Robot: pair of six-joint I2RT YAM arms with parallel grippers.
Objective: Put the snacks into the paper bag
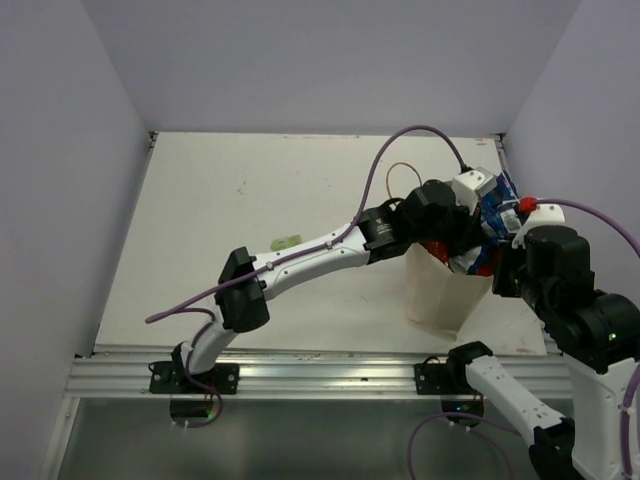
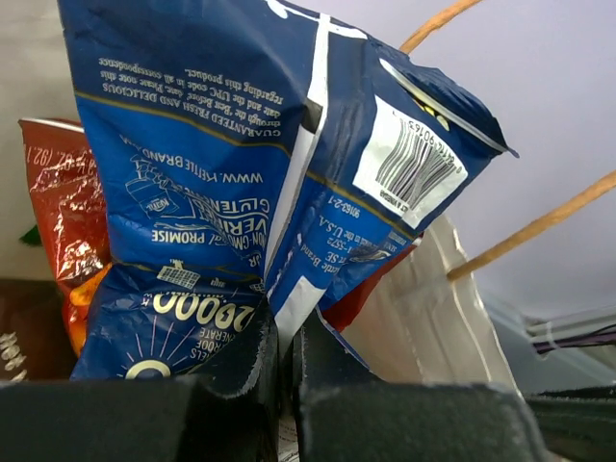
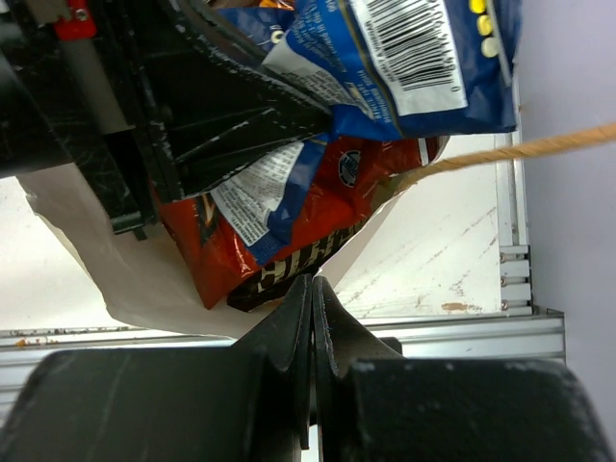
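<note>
The tan paper bag stands at the table's right with red and orange snacks showing in its mouth. My left gripper is shut on the bottom edge of a blue packet, holding it over the bag's opening. Behind it, inside the bag, lie a red packet and a brown one. In the right wrist view the red Doritos packet sits in the bag under the blue packet. My right gripper is shut, pinching the bag's rim. A small pale green packet lies on the table.
The bag's brown loop handles stick up beside the blue packet. The table's right rail and the side wall run close to the bag. The metal front rail carries both arm bases.
</note>
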